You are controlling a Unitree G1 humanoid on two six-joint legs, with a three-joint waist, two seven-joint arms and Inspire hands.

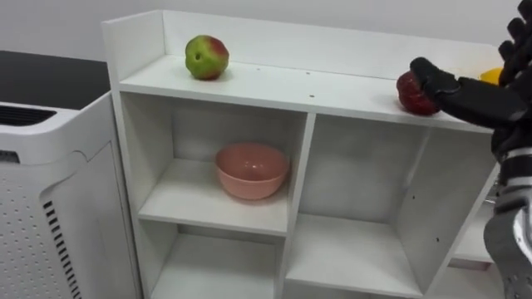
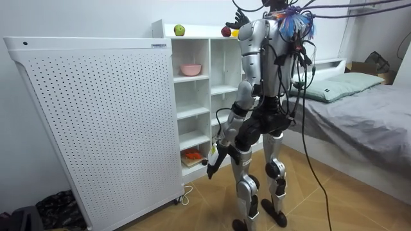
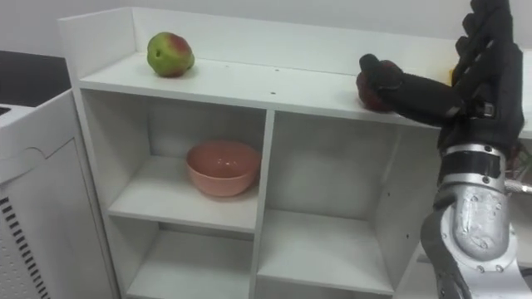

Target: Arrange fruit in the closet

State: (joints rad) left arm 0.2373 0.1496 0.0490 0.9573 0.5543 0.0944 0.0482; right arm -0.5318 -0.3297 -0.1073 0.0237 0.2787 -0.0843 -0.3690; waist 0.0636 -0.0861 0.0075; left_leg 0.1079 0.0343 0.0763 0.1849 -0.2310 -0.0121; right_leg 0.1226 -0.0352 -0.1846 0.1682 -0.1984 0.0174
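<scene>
Three fruits sit on the top shelf of the white closet (image 1: 332,91): one green-and-red apple (image 1: 206,56) at the left, one dark red fruit (image 1: 413,98) at the right, and a yellow one (image 1: 492,76) (mostly hidden) behind the right hand (image 3: 485,91). That hand is spread, fingers straight up, thumb in front of the red fruit. One pink bowl (image 1: 252,170) stands in the upper left compartment. A white perforated cabinet (image 2: 96,122) stands beside the closet; its small label is unreadable. The left hand (image 2: 214,163) hangs by the thigh; it is open. A bed (image 2: 359,109) lies behind the robot.
</scene>
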